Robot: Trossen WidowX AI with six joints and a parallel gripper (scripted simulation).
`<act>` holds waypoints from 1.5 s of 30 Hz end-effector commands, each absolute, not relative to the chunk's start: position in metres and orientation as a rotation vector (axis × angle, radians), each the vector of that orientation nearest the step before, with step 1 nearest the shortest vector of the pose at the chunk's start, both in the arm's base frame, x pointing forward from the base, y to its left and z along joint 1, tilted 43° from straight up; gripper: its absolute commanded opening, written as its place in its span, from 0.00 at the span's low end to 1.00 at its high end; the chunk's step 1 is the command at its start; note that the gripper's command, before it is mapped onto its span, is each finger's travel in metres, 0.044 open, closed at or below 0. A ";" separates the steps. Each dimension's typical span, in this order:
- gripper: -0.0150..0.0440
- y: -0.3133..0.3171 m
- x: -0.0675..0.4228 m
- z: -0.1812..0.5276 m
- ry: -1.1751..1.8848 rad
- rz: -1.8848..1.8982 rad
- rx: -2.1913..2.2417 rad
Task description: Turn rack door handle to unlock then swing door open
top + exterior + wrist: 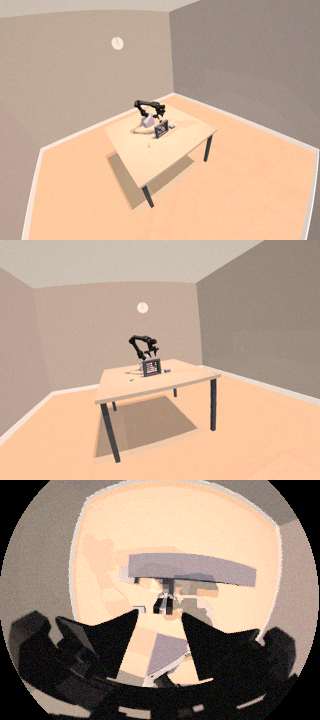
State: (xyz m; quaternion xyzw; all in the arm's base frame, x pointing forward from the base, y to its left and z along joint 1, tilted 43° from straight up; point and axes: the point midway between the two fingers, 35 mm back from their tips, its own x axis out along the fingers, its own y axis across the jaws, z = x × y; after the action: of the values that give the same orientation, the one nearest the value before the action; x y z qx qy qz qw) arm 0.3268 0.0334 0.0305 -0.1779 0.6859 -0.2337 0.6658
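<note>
The grey rack frame (pixel 156 132) (pixel 144 369) (pixel 200 569) stands upright on the table (pixel 170 152) (pixel 124 392). Its barred door looks closed in the frame, though details are too small to be sure. The dark handle (pixel 160 121) (pixel 164 604) sticks out on the robot's side; its exact turn cannot be read. My gripper (pixel 160 117) (pixel 153 356) (pixel 160 614) is partly open and empty, above the rack on the robot's side, fingers pointing down. In the wrist view the handle appears just beyond and between the fingertips, with no contact visible.
A small grey block (pixel 171 126) (pixel 167 370) lies to the right of the rack. A small pale piece (pixel 148 144) (pixel 131 379) lies left of the rack, toward the top and exterior views. The arm's pale base (pixel 147 121) stands behind the rack.
</note>
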 end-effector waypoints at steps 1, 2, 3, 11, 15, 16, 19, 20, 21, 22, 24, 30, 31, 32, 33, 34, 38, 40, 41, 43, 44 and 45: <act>0.74 0.032 0.323 0.025 1.594 -0.578 -0.474; 0.74 0.031 0.321 0.024 1.605 -0.589 -0.493; 0.74 0.031 0.320 0.023 1.617 -0.600 -0.512; 0.74 0.029 0.319 0.019 1.632 -0.615 -0.540; 0.74 0.025 0.318 0.014 1.632 -0.615 -0.540; 0.74 0.024 0.318 0.013 1.632 -0.615 -0.540; 0.74 0.021 0.318 0.009 1.632 -0.615 -0.540; 0.74 0.020 0.318 0.008 1.632 -0.615 -0.540; 0.74 0.019 0.318 0.007 1.632 -0.615 -0.540; 0.74 0.018 0.318 0.005 1.632 -0.615 -0.540; 0.74 0.015 0.317 0.003 1.632 -0.615 -0.540; 0.74 0.009 0.316 -0.004 1.632 -0.615 -0.540; 0.74 0.008 0.316 -0.006 1.632 -0.615 -0.540; 0.74 0.007 0.316 -0.007 1.632 -0.615 -0.540; 0.74 0.006 0.315 -0.008 1.632 -0.615 -0.540; 0.74 0.005 0.315 -0.009 1.632 -0.615 -0.540; 0.74 0.000 0.314 -0.014 1.632 -0.615 -0.541; 0.74 -0.002 0.313 -0.016 1.632 -0.615 -0.541; 0.74 -0.003 0.313 -0.017 1.632 -0.616 -0.541; 0.74 -0.005 0.312 -0.020 1.632 -0.616 -0.541; 0.74 -0.006 0.312 -0.021 1.632 -0.616 -0.541; 0.74 -0.008 0.312 -0.022 1.631 -0.616 -0.541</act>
State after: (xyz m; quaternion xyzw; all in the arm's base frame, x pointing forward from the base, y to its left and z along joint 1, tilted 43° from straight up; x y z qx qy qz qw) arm 0.3135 -0.0030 -0.0183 -0.2302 0.7068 -0.2672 0.6132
